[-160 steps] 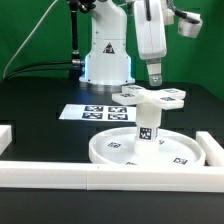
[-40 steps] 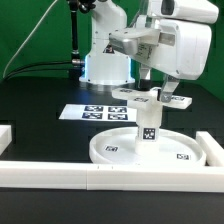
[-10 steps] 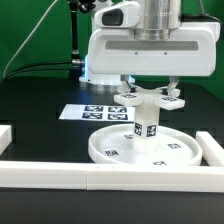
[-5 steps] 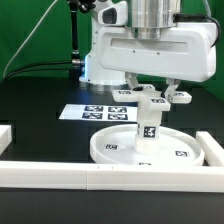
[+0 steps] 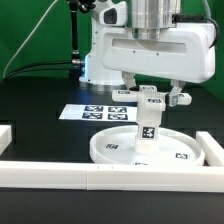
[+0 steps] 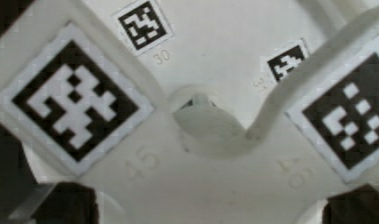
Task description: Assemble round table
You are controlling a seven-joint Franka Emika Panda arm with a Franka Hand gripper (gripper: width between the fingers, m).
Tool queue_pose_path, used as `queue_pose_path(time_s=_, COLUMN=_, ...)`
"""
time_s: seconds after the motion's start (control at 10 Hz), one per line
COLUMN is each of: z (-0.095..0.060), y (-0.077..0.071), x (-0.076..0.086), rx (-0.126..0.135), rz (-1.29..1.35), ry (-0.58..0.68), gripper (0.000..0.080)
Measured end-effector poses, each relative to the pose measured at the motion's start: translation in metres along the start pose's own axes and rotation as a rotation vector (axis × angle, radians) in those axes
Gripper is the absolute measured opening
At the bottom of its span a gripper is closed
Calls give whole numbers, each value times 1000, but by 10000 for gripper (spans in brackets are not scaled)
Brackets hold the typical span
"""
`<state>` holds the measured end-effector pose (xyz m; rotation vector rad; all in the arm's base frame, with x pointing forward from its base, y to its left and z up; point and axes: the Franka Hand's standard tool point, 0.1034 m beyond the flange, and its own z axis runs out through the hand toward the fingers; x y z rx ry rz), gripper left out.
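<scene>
The gripper (image 5: 152, 96) hangs straight over the post (image 5: 147, 125), and the cross (image 5: 153, 96) sits right between its fingers, level, just above the post's top. The fingers seem open around the cross, one at either side, and both show below the big white hand body. Whether the cross already touches the post I cannot tell from here.

The post stands upright in the middle of the disc (image 5: 112, 150), which lies flat on the black table (image 5: 35, 105). Behind the post, toward the arm's base, lies the marker board (image 5: 92, 112). In front of the disc runs a long white rail (image 5: 60, 174).

In the wrist view the cross (image 6: 186, 140) fills nearly everything: white arms with large tags and a rounded stub at the centre. The dark fingertips show there at the bottom corners, but the post below is not clearly visible.

These parts look like hard, light plastic, smooth and a bit slippery. The cross is stiff and thin, so taking it across two opposite edges near the centre seems right; a hold far out on one arm would likely let it tip. The post looks tall for its width and might wobble if pushed sideways.

The disc's far rim is hidden behind the post, and the rail cuts off its near edge.
</scene>
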<state>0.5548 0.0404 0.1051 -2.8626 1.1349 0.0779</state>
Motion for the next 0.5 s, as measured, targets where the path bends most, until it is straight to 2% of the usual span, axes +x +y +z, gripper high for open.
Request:
queue_pose_path(time_s=0.2, z=-25, y=-1, x=-2, rx=7, rz=-11, ry=-12, gripper=647)
queue_pose_path(time_s=0.5, z=-19, y=-1, x=-2, rx=6, rz=-12, ry=-8, gripper=649)
